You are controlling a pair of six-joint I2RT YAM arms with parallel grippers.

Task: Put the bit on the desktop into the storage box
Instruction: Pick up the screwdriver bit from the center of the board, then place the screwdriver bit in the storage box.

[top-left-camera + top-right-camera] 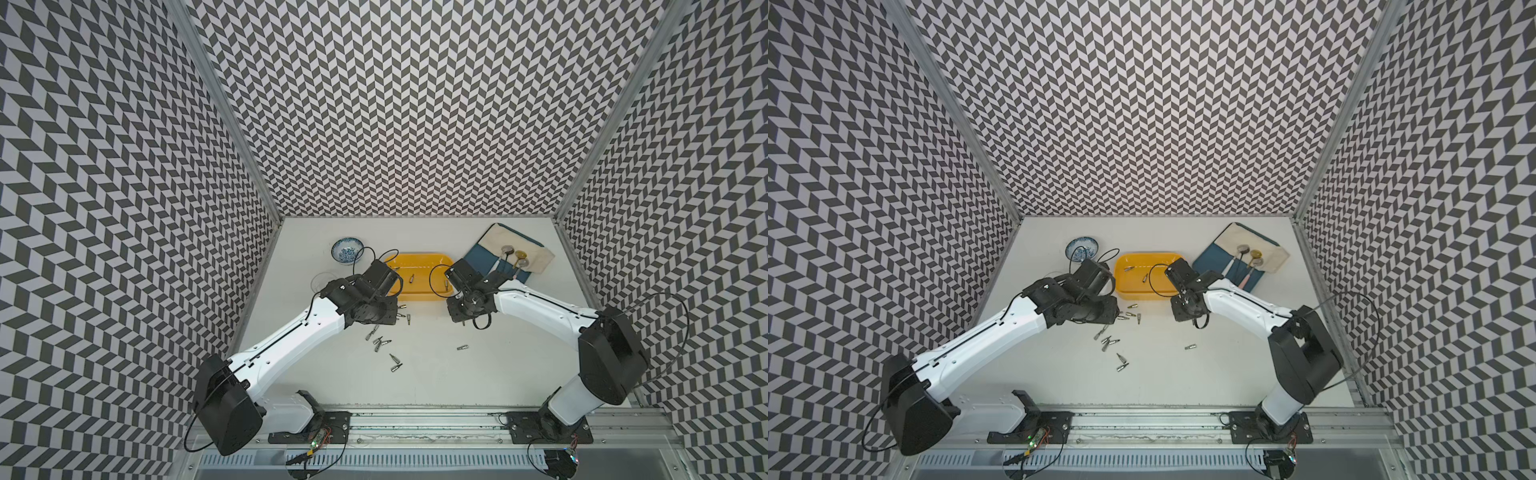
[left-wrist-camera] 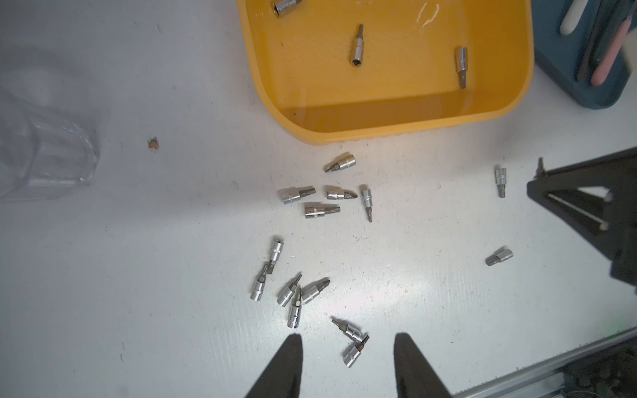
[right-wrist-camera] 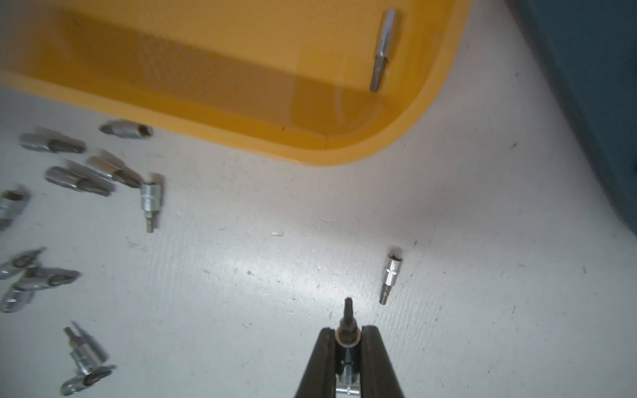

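Fingers (image 3: 320, 351) of the right gripper (image 3: 349, 333) pinch a socket bit (image 3: 347, 312) over the desktop (image 3: 482, 241), near the yellow storage box (image 3: 344, 155) — those of the left gripper (image 2: 348, 339) stand parted over scattered bits (image 2: 322, 210).

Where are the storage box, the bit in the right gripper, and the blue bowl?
storage box (image 1: 428, 272): in a top view, bare yellow floor.
held bit (image 3: 347, 318): right wrist view, dark shaft sticking out past the jaws.
bowl (image 1: 344, 249): in a top view, patterned inside.

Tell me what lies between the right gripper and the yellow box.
Right wrist view: only bare off-white desktop between the right gripper, holding a small metal bit, and the shallow yellow plastic tub; one loose silver bit lies aside.
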